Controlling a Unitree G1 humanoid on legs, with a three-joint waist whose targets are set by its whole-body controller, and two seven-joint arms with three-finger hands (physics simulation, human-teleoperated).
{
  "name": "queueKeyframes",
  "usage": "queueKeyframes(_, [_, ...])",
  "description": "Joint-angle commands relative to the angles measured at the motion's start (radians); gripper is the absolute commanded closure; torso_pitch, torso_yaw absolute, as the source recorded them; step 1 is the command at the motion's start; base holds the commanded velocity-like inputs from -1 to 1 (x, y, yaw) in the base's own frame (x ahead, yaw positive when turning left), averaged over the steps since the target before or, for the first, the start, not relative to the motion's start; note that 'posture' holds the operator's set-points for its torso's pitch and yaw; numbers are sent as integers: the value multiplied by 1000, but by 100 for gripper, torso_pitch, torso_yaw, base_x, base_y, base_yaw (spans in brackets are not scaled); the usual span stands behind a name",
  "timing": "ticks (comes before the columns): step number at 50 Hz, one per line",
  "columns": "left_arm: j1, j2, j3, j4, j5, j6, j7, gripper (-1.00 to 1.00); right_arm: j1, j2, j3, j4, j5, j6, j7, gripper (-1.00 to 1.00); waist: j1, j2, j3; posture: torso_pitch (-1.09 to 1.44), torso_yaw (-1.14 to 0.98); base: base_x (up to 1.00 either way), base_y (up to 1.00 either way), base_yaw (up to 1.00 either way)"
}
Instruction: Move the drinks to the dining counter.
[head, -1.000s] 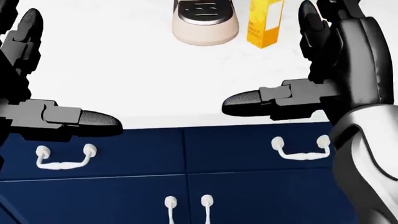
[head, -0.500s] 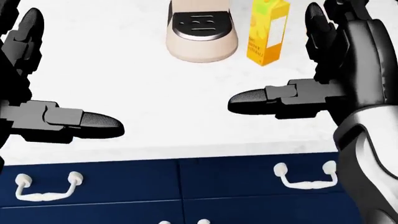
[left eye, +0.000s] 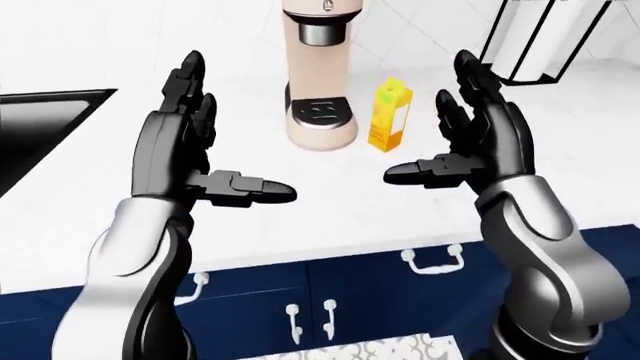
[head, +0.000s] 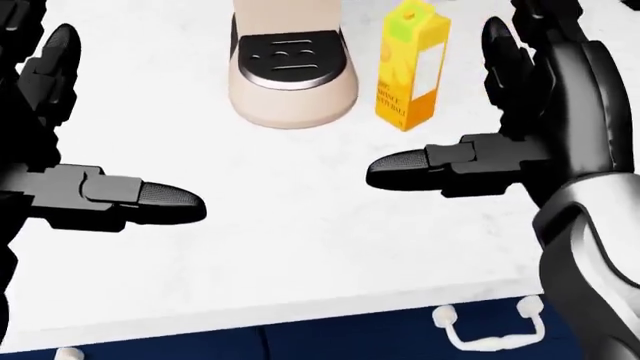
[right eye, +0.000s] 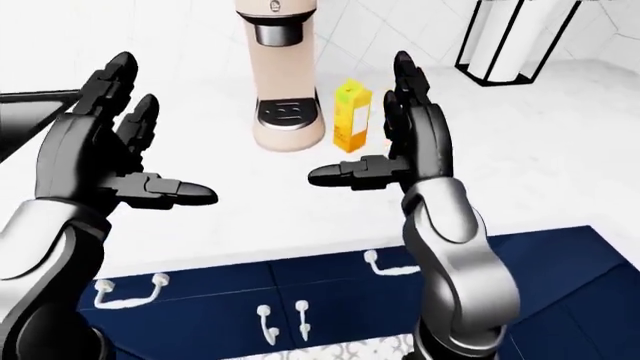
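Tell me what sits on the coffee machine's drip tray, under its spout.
Nothing: the coffee machine has a bare dark drip tray, no cup. The yellow juice carton stands beside it on the white counter, not on the tray. What lies beyond the machine's body is hidden.

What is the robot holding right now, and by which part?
Nothing. The left hand and right hand are both open above the counter, apart from the yellow juice carton.

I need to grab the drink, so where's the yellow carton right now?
In the left-eye view the yellow carton stands upright on the white counter, just right of the coffee machine.
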Motion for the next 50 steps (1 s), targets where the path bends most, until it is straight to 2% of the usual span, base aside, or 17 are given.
queueKeyframes(1, [-26,9,14,-31,10,-45,5,-100,-31,-4,-2,-45,9,-38,-1,-100,2,4,-16,0,0,0,0,-67])
queueKeyframes(3, [-26,9,19,-33,9,-44,3,-100,-30,-5,3,-43,9,-41,-4,-100,5,30,-3,0,0,0,0,-66])
queueKeyframes(6, [-23,9,19,-32,8,-47,3,-100,-35,-9,11,-35,1,-52,-5,-100,3,80,-9,0,0,0,0,-9])
queueKeyframes(13, [-23,12,25,-34,2,-45,4,-100,-43,-5,27,-16,-23,-54,4,-100,9,-6,-9,0,0,0,0,0])
queueKeyframes(14, [-28,12,26,-38,0,-36,6,-100,-43,-6,29,-14,-28,-54,7,-100,14,-3,-11,0,0,0,0,0])
queueKeyframes(15, [-28,12,24,-37,0,-38,7,-100,-43,-5,29,-14,-31,-55,8,-100,13,2,-33,0,0,2,-7,0])
queueKeyframes(18, [-25,12,24,-37,0,-41,7,-100,-46,-2,30,-21,-36,-46,10,-100,21,28,-9,0,0,19,-18,0])
queueKeyframes(20, [-24,12,28,-37,-2,-43,6,-100,-47,-1,29,-24,-39,-43,13,-100,22,44,-15,0,0,22,-20,0])
queueKeyframes(23, [-20,12,26,-34,-3,-49,7,-100,-49,1,27,-26,-43,-40,15,-100,24,40,-14,0,0,22,-20,0])
queueKeyframes(26, [-22,13,26,-36,-5,-45,7,-100,-50,3,24,-33,-44,-34,14,-100,30,7,-3,0,0,22,-21,0])
queueKeyframes(27, [-24,15,30,-36,-6,-44,6,-100,-50,3,23,-32,-44,-35,14,-100,32,-16,-6,0,0,23,-16,0])
queueKeyframes(28, [-22,15,30,-35,-6,-47,6,-100,-52,4,23,-34,-44,-31,13,-100,30,-59,-17,0,0,23,-7,0])
queueKeyframes(29, [-22,15,29,-37,-7,-45,7,-100,-52,4,22,-31,-44,-33,14,-100,25,-62,-16,0,0,23,-5,0])
queueKeyframes(30, [-25,16,30,-39,-8,-40,8,-100,-54,5,18,-36,-40,-25,12,-100,30,-55,-4,0,0,18,0,0])
queueKeyframes(39, [-22,14,22,-36,-5,-45,10,-100,-73,0,26,-14,-44,-20,3,-100,10,-14,5,0,0,7,0,0])
queueKeyframes(42, [-33,14,28,-53,-10,-20,12,-100,-86,-2,37,20,-62,-30,2,-100,-1,32,-6,0,0,0,0,0])
queueKeyframes(50, [-21,16,33,-54,-16,-31,12,-100,-132,6,70,125,-134,-59,24,-100,2,4,-15,0,0,0,0,0])
